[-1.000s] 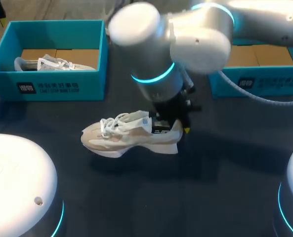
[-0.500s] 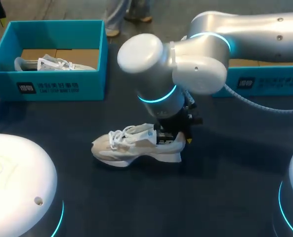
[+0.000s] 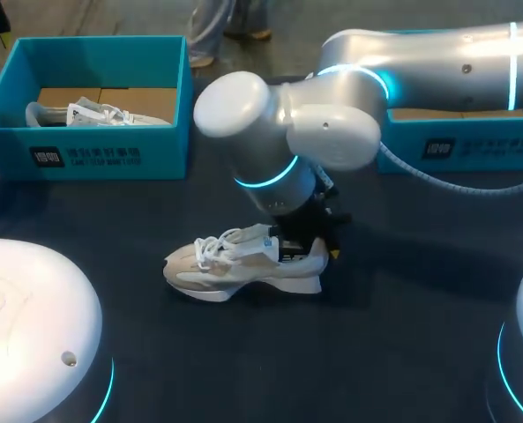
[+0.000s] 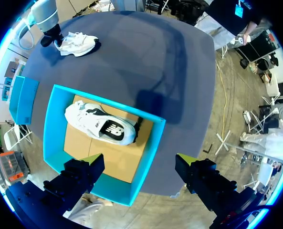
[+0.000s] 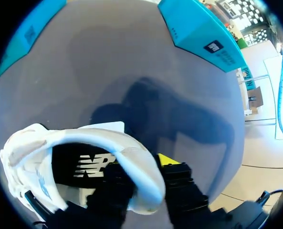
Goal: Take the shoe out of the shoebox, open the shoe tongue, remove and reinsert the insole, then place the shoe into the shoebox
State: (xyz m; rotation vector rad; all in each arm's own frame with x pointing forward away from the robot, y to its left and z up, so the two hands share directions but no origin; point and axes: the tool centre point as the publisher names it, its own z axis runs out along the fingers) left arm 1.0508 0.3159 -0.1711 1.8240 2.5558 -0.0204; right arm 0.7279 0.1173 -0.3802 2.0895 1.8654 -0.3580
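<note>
**One shoe out on the table, one shoe in a box**

Close to the robot, a pale shoe (image 3: 235, 269) stands on its sole on the dark table (image 3: 376, 344). Its toe points to the left and its white laces are on top. The right arm (image 3: 332, 132) comes in from the right and bends down to the back of the shoe. The right gripper (image 3: 307, 248) pinches the heel rim. One finger is inside the shoe and the other, with a yellow tip, is outside.

Farther back on the left is a blue box (image 3: 111, 159) with no lid. A second white shoe (image 3: 93, 113) lies in it on the brown bottom, along the box's front wall. The left gripper (image 4: 140, 161) hangs high above this box. Its fingers are spread wide and hold nothing.

Farther back on the right is another blue box (image 3: 473, 145). The right arm hides most of it. A bit of brown bottom shows, and I cannot tell what is inside.
</note>
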